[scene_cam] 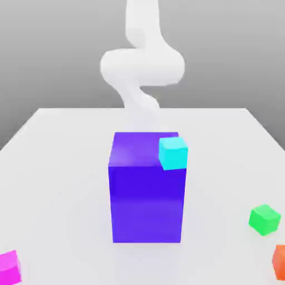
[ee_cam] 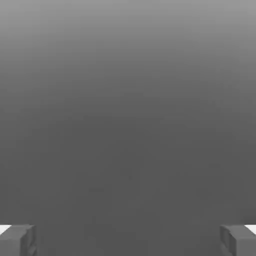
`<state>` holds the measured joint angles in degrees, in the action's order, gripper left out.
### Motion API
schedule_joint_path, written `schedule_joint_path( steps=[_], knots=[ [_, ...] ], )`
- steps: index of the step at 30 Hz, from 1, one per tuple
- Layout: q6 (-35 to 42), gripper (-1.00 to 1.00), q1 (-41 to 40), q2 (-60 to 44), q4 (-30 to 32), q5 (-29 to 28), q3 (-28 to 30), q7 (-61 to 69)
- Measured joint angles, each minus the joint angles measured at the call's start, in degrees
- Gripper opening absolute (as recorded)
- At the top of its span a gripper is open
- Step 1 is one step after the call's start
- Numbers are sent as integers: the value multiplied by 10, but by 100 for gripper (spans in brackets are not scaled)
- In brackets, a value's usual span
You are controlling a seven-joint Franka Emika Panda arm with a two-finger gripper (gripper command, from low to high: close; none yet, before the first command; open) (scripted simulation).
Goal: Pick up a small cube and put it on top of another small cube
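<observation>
Hand view: fingers (ee_cam: pixel 20 240) spread wide and empty, so watch you don't clip the purple block (scene_cam: pixel 146 189) reaching the magenta cube (scene_cam: pixel 9 267).

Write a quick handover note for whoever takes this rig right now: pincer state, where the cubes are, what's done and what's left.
Pincer: open, holding nothing.
Magenta cube: on the table at the near corner on the exterior view's left, untouched.
Green cube: on the table at the exterior view's right, beside the orange cube.
Done: nothing yet.
Left: grasp the magenta cube, carry it past the big purple block, set it on the green cube.
</observation>
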<state>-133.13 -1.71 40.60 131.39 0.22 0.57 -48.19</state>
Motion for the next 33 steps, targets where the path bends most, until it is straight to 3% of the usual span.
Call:
schedule_joint_path(
  steps=[18, 33],
  knots=[
    [-99, 0, -109, -377, -28, 25, 63, -165],
    [-203, 0, -189, -692, -60, 100, 90, -238]
  ],
)
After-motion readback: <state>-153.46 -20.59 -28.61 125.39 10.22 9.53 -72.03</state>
